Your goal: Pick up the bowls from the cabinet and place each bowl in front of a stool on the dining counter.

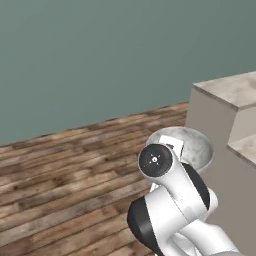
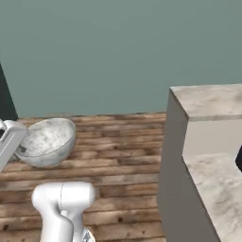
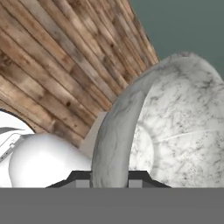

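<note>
Hand view shows the gripper (image 3: 109,177) with jaws clamped on the rim of the round grey speckled stone-like bowl (image 3: 175,131), carried tilted above the brown wooden plank floor (image 1: 65,170), beside the beige marbled dining counter (image 2: 212,101).

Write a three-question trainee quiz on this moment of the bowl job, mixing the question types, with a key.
1. True or false: the gripper is shut on the rim of the grey speckled bowl.
2. The bowl is: A) resting on the dining counter; B) held in the air above the wooden floor; C) lying on the floor.
3. Fill in: the wall behind the floor is plain grey-____.

Key: 1 true; 2 B; 3 green.
</note>
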